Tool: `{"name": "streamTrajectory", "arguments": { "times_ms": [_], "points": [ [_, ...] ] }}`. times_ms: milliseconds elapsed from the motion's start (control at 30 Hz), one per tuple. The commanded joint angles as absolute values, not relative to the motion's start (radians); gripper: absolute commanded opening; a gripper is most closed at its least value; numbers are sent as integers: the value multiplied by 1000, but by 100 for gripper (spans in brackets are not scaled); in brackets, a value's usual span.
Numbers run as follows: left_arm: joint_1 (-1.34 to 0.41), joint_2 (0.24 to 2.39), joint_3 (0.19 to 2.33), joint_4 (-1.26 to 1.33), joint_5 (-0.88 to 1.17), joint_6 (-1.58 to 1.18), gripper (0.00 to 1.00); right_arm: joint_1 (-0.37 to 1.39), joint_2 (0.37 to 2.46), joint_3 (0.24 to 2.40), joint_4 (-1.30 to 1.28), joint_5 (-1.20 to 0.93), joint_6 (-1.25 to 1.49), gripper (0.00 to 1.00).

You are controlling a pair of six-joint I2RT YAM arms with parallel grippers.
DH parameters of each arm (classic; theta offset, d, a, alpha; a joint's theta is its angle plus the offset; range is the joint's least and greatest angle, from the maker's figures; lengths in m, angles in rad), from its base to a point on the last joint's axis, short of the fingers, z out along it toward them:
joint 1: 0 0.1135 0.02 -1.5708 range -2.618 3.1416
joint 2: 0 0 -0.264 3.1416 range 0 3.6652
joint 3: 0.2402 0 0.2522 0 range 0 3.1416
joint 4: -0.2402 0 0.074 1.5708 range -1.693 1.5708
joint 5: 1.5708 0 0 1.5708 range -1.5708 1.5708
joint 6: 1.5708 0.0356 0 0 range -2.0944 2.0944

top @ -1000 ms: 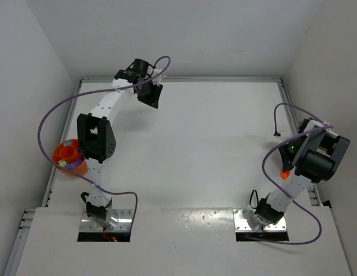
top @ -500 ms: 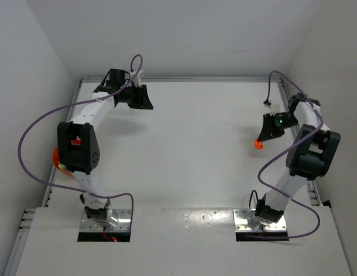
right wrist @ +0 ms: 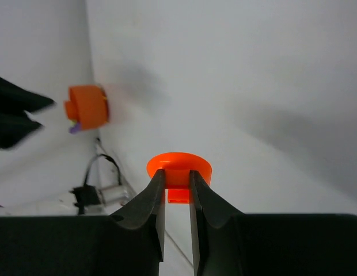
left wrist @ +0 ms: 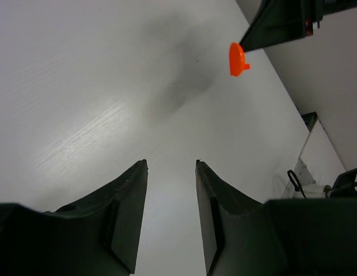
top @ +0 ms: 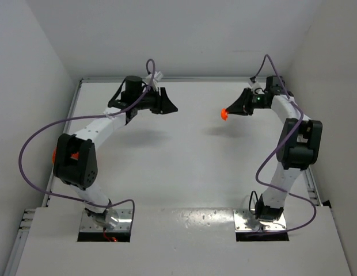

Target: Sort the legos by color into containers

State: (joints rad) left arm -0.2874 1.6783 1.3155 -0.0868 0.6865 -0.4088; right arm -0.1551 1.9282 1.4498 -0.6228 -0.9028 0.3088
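A small round orange piece [right wrist: 178, 167] hangs over the far side of the table [top: 184, 167], pinched by its tab in the right gripper [right wrist: 176, 177]. The orange bowl [right wrist: 86, 106], with purple and lime bits [right wrist: 75, 127] at its rim, sits by the table's left edge. The left gripper [left wrist: 171, 167] hovers empty, jaws apart.

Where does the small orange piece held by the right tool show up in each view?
Top external: upper right of centre, the orange piece sits at the tip of the right tool.
Left wrist: top right, just under that dark tip.
Right wrist: lower centre, pinched between the fingers.
Shared landmark: the right tool gripping it.
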Motion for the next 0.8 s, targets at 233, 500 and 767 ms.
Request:
{"name": "streamTrajectory", "arguments": {
  "times_ms": [233,500,767],
  "points": [
    [-440,1751,1390,130,606,-607,46,-48,1940,1474,-154,-916,939,6],
    [-469,1845,1483,209,604,-693,60,3,1931,1476,-163,-868,948,6],
    [-479,1876,1503,229,592,-713,60,21,1901,1465,-127,-879,957,6]
  ]
}}
